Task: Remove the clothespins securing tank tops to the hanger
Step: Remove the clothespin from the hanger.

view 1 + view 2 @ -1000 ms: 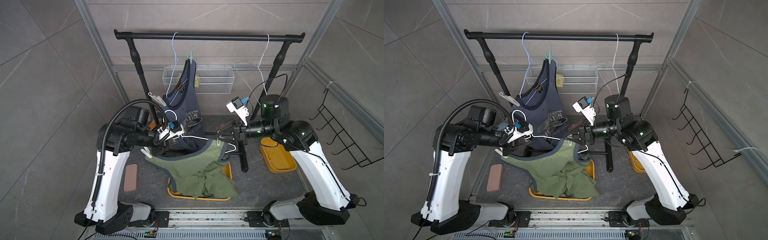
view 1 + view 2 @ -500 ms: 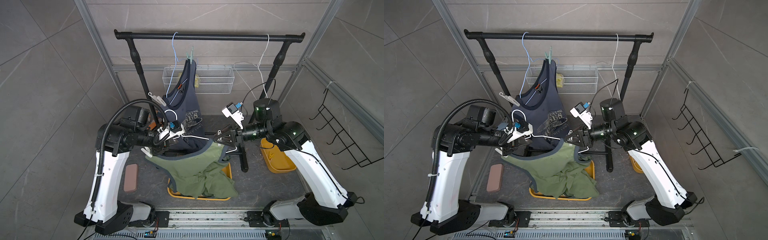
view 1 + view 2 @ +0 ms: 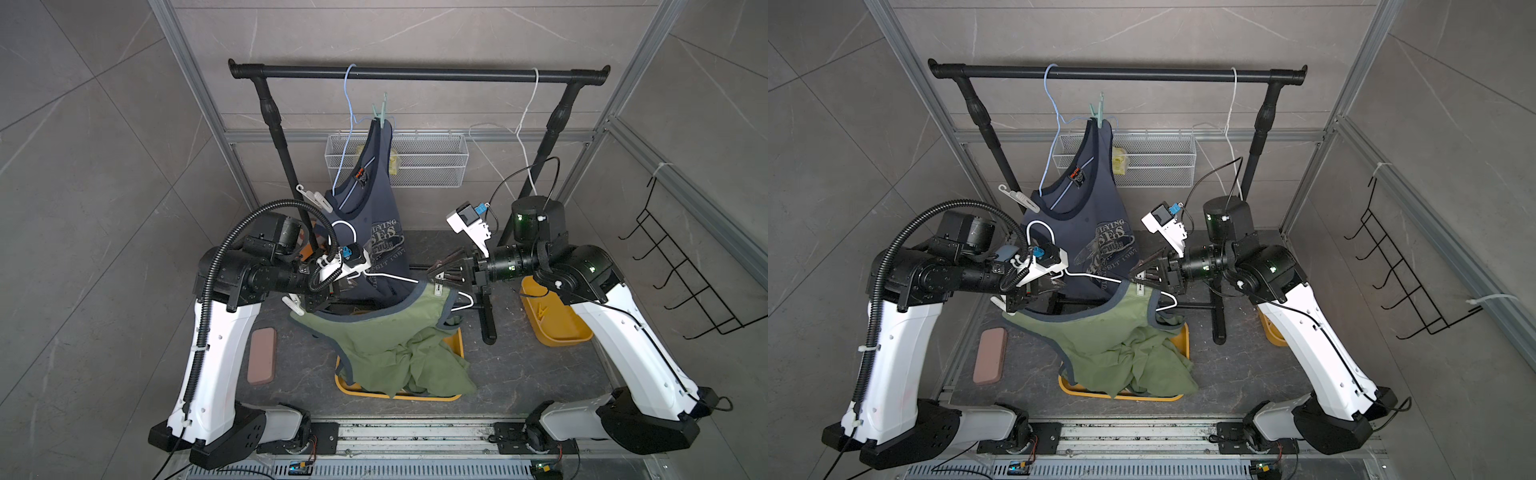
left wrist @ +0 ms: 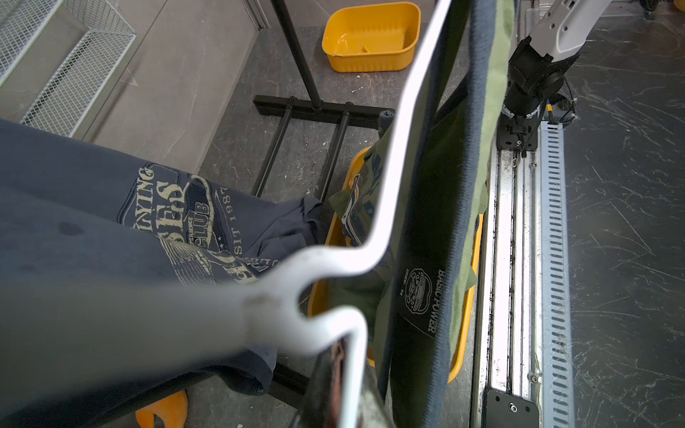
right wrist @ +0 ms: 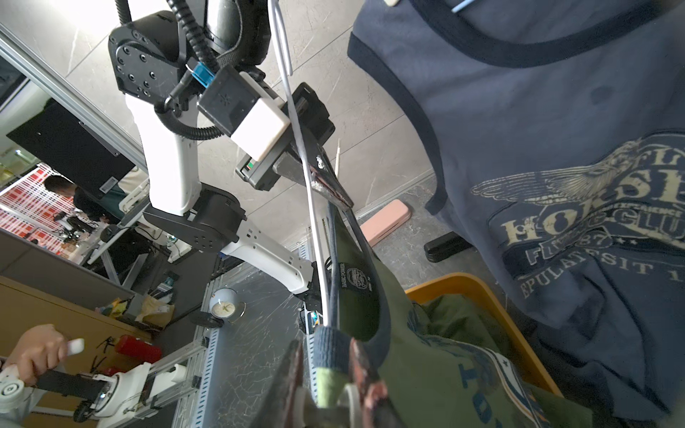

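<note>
An olive tank top (image 3: 386, 332) hangs from a white hanger (image 3: 390, 276) held level between my arms, its hem sagging into a yellow bin (image 3: 455, 340). My left gripper (image 4: 341, 389) is shut on the hanger wire near the hook. My right gripper (image 5: 326, 370) straddles the olive top's strap, shut on a white clothespin (image 5: 344, 400) that pins it. Another white clothespin (image 3: 293, 304) sits on the strap by the left gripper. Behind, a navy tank top (image 3: 374, 232) hangs on a blue hanger (image 3: 349, 108) by a mint clothespin (image 3: 380, 112); a white clothespin (image 3: 313, 198) sticks out at its lower strap.
The black rail (image 3: 415, 75) also carries an empty white hanger (image 3: 525, 120). A wire basket (image 3: 428, 162) on the back wall holds something yellow. A second yellow bin (image 3: 552, 320) sits at the right, a pink block (image 3: 262, 355) at the left.
My right gripper has stayed at the olive top's strap and its jaws have closed in around the white clothespin. The left arm and hanger have barely moved.
</note>
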Robot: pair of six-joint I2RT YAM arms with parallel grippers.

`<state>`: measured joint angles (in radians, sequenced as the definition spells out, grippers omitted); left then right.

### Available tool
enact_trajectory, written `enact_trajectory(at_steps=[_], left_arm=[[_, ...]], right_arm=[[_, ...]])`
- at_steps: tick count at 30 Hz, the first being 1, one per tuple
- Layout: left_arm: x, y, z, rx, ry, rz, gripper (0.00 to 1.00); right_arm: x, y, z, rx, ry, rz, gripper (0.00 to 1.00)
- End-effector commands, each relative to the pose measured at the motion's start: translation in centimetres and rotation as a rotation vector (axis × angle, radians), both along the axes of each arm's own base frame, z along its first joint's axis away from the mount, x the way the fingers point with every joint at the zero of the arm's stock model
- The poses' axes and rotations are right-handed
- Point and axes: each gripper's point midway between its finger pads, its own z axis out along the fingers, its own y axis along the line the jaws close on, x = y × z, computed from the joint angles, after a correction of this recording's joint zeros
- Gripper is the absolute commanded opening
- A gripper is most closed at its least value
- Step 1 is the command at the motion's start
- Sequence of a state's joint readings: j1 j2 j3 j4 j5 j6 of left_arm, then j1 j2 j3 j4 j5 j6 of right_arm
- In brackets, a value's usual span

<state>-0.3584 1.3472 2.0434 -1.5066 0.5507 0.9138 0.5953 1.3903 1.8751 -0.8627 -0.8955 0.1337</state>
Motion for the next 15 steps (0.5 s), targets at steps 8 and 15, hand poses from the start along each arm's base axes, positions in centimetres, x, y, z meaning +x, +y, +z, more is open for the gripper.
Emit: enact_trajectory(at_steps=[8, 15], left_arm=[[-0.6, 0.1, -0.8, 0.030, 0.003, -0.016, 0.00], [-0.3, 0.1, -1.1, 0.038, -0.002, -0.010, 0.00]], right_arm=[[2.5, -1.3, 1.5, -0.023, -0.088, -0.191, 0.00], [4.5, -5.4, 1.8, -0.113, -0.184, -0.468, 0.00]])
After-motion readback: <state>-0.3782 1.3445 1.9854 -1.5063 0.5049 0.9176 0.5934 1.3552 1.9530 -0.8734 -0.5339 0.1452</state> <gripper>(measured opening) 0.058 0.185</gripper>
